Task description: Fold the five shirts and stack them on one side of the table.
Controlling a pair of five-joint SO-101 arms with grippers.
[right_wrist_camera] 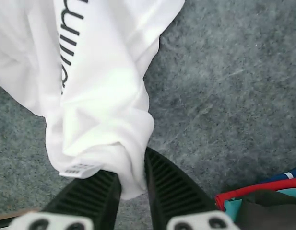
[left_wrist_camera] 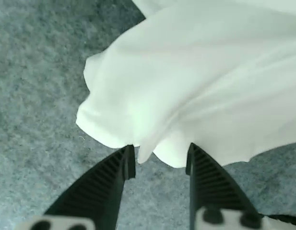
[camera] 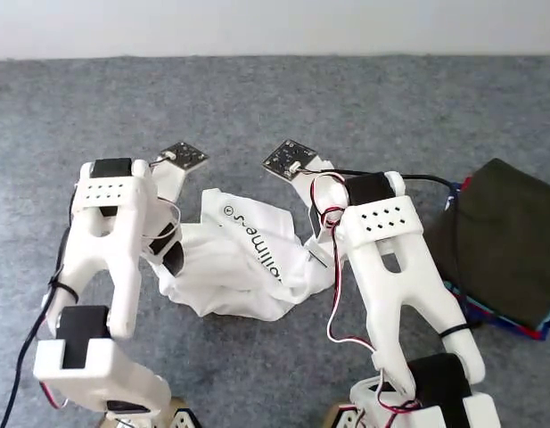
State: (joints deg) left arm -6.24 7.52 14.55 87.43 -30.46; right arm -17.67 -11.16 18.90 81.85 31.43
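Now, high view.
table [camera: 275, 98]: grey, felt-like cover.
white shirt [camera: 234, 267]: crumpled heap at mid-table between the 2 arms, dark print facing up.
left arm [camera: 105, 259]: bent down over the heap's left side.
right arm [camera: 390, 259]: bent down over the heap's right side.
stack of folded shirts [camera: 502, 241]: at the table's right edge, near the right arm. A dark olive shirt is on top, with blue and red edges under it. The number of layers is unclear.

Left wrist view.
left gripper [left_wrist_camera: 160, 148]: jaws apart. A lobe of the white shirt's edge lies between the 2 black ribbed tips, not pinched.

Right wrist view.
right gripper [right_wrist_camera: 133, 167]: jaws clamped on a bunched fold of the white shirt.
tag [right_wrist_camera: 80, 168]: small and white, on the fabric just beside 1 finger.
stack corner: red, teal and dark layers, close to the gripper.
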